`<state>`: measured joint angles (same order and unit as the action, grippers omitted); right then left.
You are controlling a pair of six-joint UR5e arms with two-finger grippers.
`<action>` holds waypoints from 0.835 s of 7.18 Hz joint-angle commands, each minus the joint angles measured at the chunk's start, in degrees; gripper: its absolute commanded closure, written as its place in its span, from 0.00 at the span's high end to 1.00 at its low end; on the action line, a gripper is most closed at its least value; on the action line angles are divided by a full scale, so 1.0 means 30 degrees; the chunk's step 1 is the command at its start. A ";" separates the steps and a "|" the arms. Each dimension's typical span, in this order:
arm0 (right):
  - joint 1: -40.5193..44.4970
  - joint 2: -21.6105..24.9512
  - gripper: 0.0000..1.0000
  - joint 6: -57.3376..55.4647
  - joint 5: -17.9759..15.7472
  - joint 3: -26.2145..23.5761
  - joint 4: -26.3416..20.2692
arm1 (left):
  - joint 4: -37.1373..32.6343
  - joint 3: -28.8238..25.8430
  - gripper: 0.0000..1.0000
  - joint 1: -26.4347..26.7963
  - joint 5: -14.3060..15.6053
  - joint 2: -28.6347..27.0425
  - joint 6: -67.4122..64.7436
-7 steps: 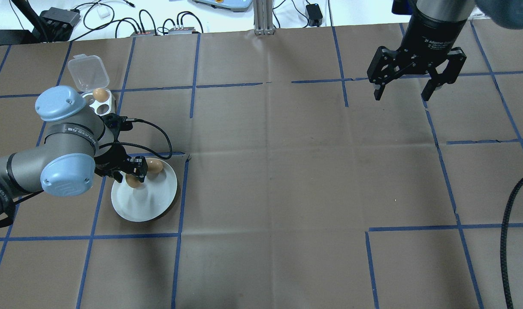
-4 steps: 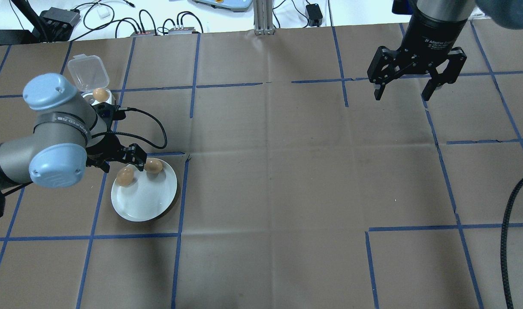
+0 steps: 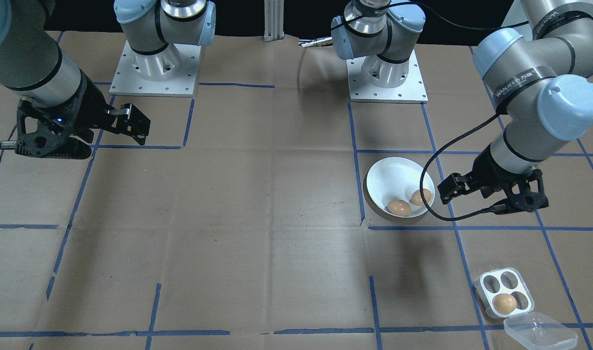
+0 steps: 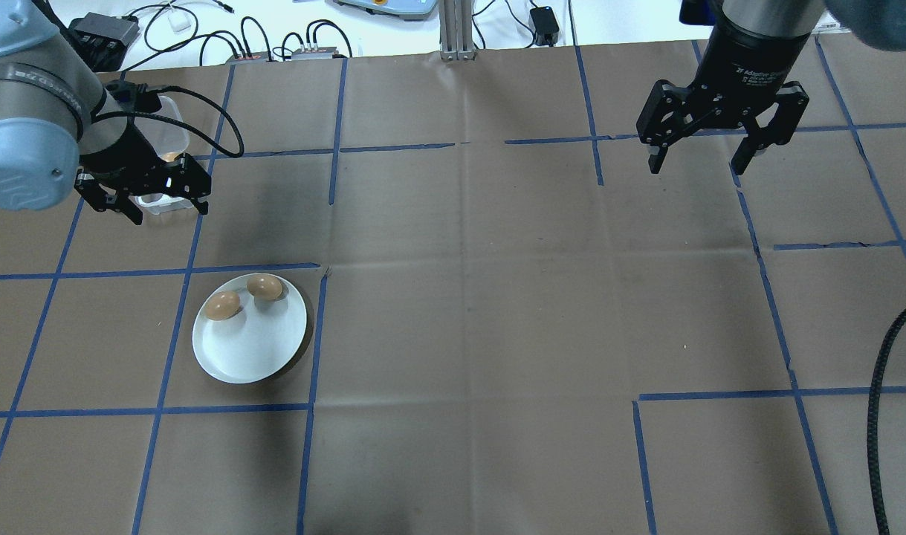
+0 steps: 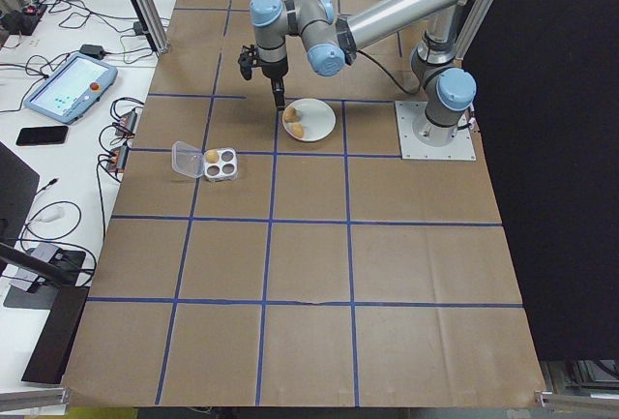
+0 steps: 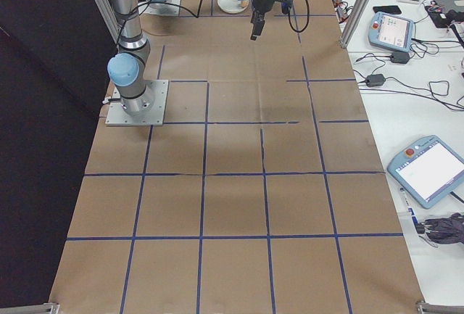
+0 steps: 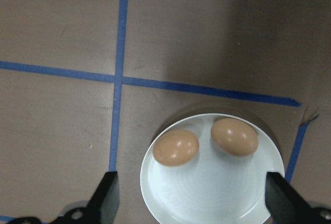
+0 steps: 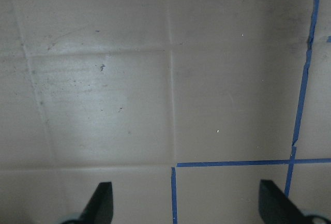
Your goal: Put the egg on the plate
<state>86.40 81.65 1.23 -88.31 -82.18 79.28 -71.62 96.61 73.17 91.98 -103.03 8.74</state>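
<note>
The white plate [image 4: 253, 351] lies left of centre with two brown eggs on its far side, one egg [image 4: 222, 305] to the left and the other egg [image 4: 264, 287] to the right. The left wrist view looks down on the same plate [image 7: 212, 195] and both eggs. A third egg [image 3: 504, 303] sits in the clear egg tray [image 3: 503, 293]. My left gripper [image 4: 169, 210] hangs open and empty high above the plate. My right gripper [image 4: 696, 169] hangs open and empty at the far right.
The tray's clear lid [image 3: 539, 333] lies open beside it. Blue tape lines cross the brown table cover. A black cable [image 4: 880, 416] runs along the right edge. Boxes and wires lie beyond the table's far edge.
My left gripper has let go of the left egg on the plate and risen. The right arm has not moved.
</note>
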 commanded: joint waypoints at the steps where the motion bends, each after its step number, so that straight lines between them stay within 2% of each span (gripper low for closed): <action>1: 0.0000 0.0001 1.00 0.0000 -0.0007 0.0000 0.0000 | 0.0170 -0.4694 1.00 -0.1328 -0.0073 -0.3752 0.1039; 2: 0.0000 0.0001 1.00 0.0000 0.0022 0.0000 0.0000 | 0.0143 -0.7535 1.00 -0.1828 -0.0073 -0.5977 0.1825; 3: 0.0000 0.0001 1.00 0.0000 -0.0007 0.0000 0.0000 | 0.0142 -0.9216 1.00 -0.1978 -0.0276 -0.7797 0.3196; 4: 0.0000 0.0001 1.00 0.0000 0.0022 0.0000 0.0000 | 0.0316 -0.9378 0.98 -0.2037 -0.0858 -0.8773 0.3616; 6: 0.0000 0.0001 1.00 0.0000 0.0022 0.0000 0.0000 | 0.1225 -0.9350 0.97 -0.1892 -0.0893 -0.9861 0.3591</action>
<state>86.40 81.65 1.23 -88.29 -82.18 79.28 -69.07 68.95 67.28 89.59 -130.18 19.24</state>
